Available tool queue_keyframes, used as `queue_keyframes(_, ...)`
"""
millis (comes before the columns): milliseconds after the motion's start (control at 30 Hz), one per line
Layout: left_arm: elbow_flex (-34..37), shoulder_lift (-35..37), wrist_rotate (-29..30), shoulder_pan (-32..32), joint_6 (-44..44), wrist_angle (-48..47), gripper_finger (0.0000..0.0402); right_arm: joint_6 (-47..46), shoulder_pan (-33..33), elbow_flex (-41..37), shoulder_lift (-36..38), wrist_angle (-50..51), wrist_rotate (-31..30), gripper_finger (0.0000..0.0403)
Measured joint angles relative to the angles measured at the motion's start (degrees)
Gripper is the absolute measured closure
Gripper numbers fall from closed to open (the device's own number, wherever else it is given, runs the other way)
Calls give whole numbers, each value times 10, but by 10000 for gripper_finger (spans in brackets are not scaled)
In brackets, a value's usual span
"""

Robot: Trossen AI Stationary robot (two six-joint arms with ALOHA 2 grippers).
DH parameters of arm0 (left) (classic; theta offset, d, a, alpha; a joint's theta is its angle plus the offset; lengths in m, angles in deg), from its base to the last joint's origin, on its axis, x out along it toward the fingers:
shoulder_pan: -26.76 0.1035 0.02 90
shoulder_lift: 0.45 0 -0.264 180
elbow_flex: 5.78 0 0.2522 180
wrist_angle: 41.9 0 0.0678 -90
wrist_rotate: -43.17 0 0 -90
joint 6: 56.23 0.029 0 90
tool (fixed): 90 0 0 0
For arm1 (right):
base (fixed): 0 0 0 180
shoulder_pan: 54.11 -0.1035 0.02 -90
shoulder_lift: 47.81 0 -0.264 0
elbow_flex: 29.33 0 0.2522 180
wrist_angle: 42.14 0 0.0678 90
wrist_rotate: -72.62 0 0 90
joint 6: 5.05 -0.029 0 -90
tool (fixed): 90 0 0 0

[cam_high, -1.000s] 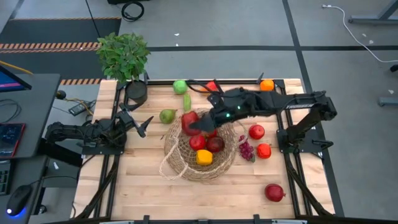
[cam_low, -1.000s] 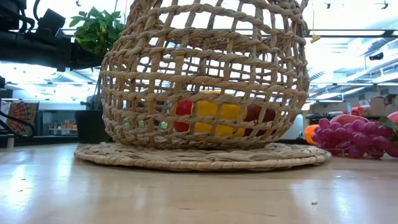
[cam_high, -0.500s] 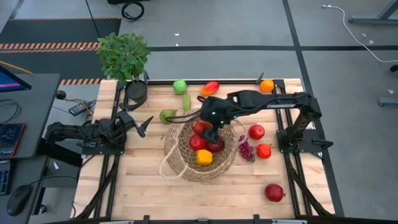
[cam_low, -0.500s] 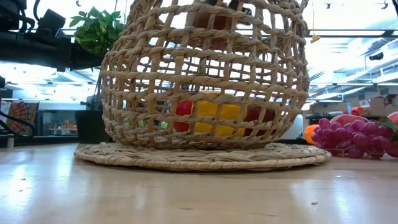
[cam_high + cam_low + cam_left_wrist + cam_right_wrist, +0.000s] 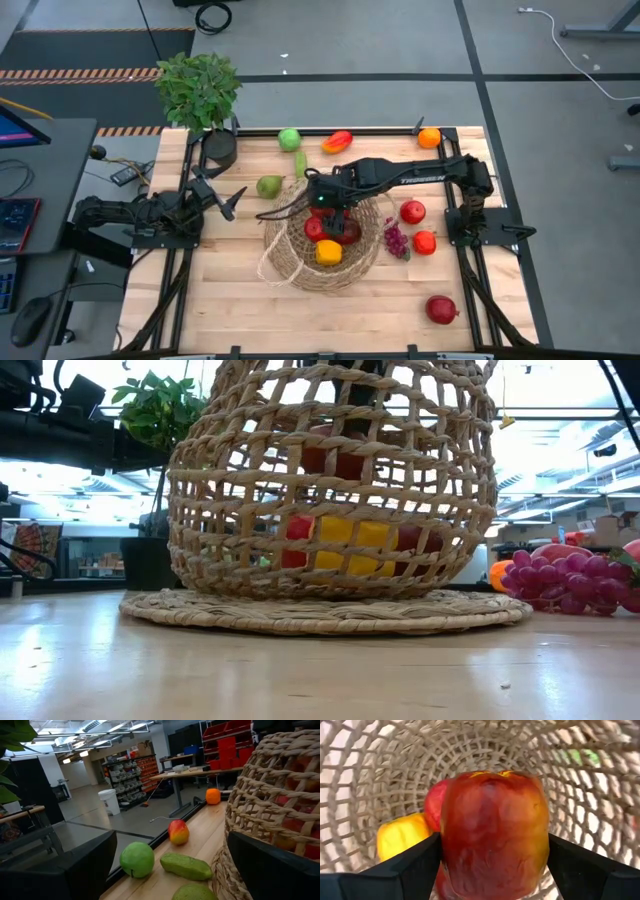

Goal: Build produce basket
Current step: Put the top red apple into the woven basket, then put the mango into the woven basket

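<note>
Over on the left, the left gripper (image 5: 228, 201) waits at the desk's edge with its fingers spread, holding nothing, well apart from the basket (image 5: 290, 262).

The work is in the middle. The right gripper (image 5: 330, 210) hangs inside the basket's mouth, its fingers pinching a red pepper (image 5: 492, 832) from both sides. From the right wrist view the pepper sits just above a yellow pepper (image 5: 402, 837) and another red piece already lying on the woven bottom. To my eye, the thing to do well here is lower a touch more, so the pepper is set down rather than dropped, then spread the fingers and lift straight up without catching the weave or the loop handle. Coming down too far would press the pepper into the pieces underneath.

The desk (image 5: 200, 290) is pale wooden planks. Left of the basket lie a green pear (image 5: 268, 186), a green apple (image 5: 289, 139) and a cucumber (image 5: 186, 865); to the right, a purple grape bunch (image 5: 396, 241), several red pieces and an orange (image 5: 429, 137). A potted plant (image 5: 200, 88) stands at the far left corner. Beyond is a grey workshop floor, with shelves and red bins.
</note>
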Motion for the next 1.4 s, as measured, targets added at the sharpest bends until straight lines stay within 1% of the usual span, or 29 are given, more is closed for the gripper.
queue_keyframes(100,0,0,0,0,0,0,14,-13,0,0,-2,-4,15,65)
queue_keyframes(167,0,0,0,0,0,0,14,-15,1,0,-2,-15,14,63)
queue_keyframes(300,0,0,0,0,0,0,14,-17,3,0,-2,-15,-9,50)
queue_keyframes(433,0,0,0,0,0,1,14,-21,3,-10,-2,-15,-41,17)
queue_keyframes(500,0,0,0,0,0,1,14,-30,3,-11,-2,-11,-45,7)
queue_keyframes(567,0,0,0,0,0,1,14,-43,3,-7,-1,-13,-38,9)
queue_keyframes(667,0,0,0,0,0,1,14,-62,3,20,-1,-10,-16,11)
queue_keyframes(833,0,0,0,0,0,1,14,-74,-4,105,-1,-1,-11,11)
queue_keyframes(933,0,0,0,0,0,1,14,-92,-6,171,-1,33,1,12)
queue_keyframes(1033,0,0,0,0,0,1,14,-101,1,235,0,78,0,12)
queue_keyframes(1100,0,0,0,0,0,1,14,-105,11,265,5,96,-2,12)
queue_keyframes(1167,0,0,0,0,0,1,14,-105,25,272,15,100,-3,13)
queue_keyframes(1400,0,0,0,0,0,1,14,-92,89,233,53,158,-25,21)
